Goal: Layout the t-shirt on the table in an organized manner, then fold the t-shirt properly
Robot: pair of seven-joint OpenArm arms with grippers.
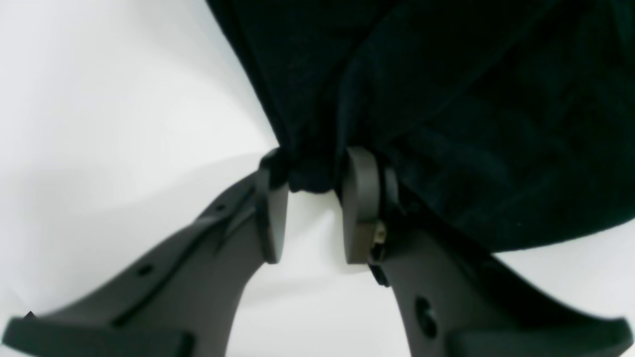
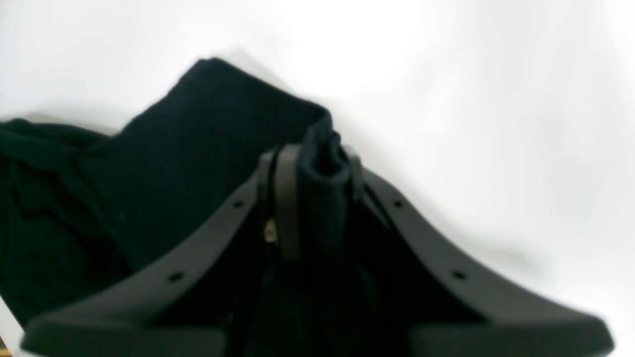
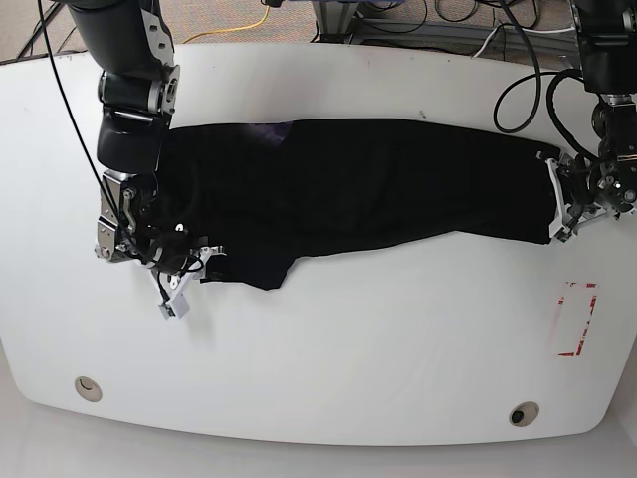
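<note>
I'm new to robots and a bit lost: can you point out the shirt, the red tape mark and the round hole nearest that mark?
t-shirt (image 3: 378,184), base view, middle of the cloth.
red tape mark (image 3: 575,319), base view, its left edge.
round hole (image 3: 518,413), base view, its centre.

A yellow cable (image 3: 251,20) and black cables (image 3: 418,12) beyond the far edge.

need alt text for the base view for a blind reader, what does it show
A black t-shirt lies stretched sideways across a white table, held at each end by a robot gripper: the right gripper at the picture's left, the left gripper at its right. A red tape rectangle and two small holes mark the table's near side.
</note>
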